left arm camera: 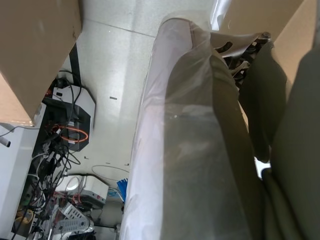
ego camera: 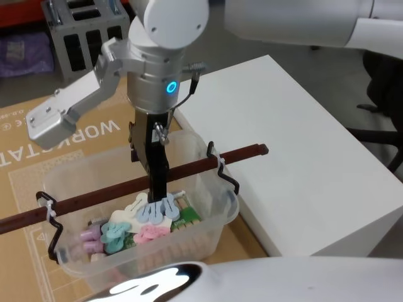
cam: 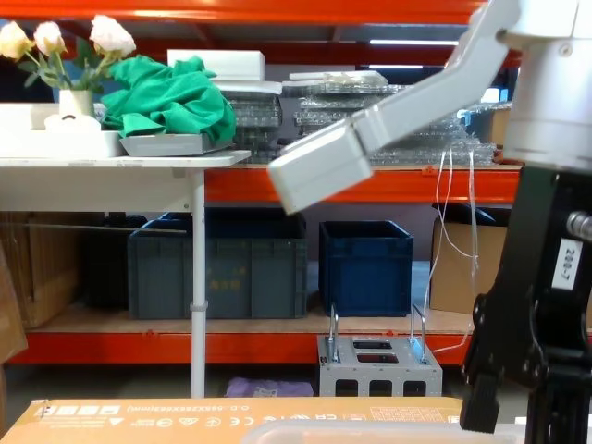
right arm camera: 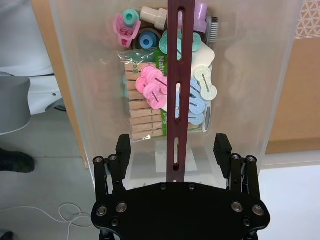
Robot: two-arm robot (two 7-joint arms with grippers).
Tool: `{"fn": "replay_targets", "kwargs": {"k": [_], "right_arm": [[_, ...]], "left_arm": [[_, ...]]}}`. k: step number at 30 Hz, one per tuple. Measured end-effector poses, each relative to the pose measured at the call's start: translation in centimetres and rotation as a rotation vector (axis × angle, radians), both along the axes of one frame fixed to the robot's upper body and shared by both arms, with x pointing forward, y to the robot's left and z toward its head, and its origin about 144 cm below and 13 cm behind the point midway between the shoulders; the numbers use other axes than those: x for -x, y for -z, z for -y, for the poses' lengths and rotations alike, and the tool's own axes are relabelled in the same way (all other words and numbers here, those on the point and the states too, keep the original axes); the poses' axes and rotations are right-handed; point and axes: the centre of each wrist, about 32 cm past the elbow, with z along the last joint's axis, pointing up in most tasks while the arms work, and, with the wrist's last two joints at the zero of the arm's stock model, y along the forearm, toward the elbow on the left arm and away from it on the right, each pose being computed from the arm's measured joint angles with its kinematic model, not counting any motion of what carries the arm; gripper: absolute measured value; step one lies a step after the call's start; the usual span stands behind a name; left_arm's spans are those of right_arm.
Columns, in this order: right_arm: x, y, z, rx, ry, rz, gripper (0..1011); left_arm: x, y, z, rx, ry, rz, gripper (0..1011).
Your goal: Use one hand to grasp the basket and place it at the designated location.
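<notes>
The basket [ego camera: 211, 242] is a translucent tub standing on a cardboard sheet, holding pink, teal and blue clips [ego camera: 141, 226] and wooden pegs. A dark red handle bar [ego camera: 242, 153] spans it on black wire hooks. My right gripper [ego camera: 156, 189] reaches straight down over the middle of the bar. In the right wrist view the right gripper [right arm camera: 173, 147] is open, one finger on each side of the handle bar [right arm camera: 179, 55] and apart from it, with the basket [right arm camera: 70, 65] below. The chest view shows the same gripper's black body with its white label [cam: 564, 264].
A white table [ego camera: 302, 157] stands right beside the basket. The cardboard sheet [ego camera: 75, 148] stretches off to the left, with a grey metal rack [ego camera: 88, 31] behind it. Dark blue crates [cam: 365, 268] sit on an orange shelf in the background.
</notes>
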Motion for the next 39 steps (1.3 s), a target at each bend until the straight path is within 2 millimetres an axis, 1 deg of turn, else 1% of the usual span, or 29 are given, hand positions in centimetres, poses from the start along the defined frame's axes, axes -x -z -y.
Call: {"fn": "replay_targets", "kwargs": {"k": [7, 17, 39], "right_arm": [[-0.2, 1.0, -0.5, 0.022, 0.004, 0.006, 1000], [-0.4, 1.9, -1.0, 0.038, 0.005, 0.009, 1000], [-0.8, 3.0, -1.5, 0.062, -0.001, 0.003, 1000]], "left_arm": [[0.0, 0.0, 0.0, 0.000, 0.000, 0.000, 0], [0.0, 0.0, 0.0, 0.000, 0.000, 0.000, 0], [0.0, 0.0, 0.0, 0.000, 0.000, 0.000, 0]]}}
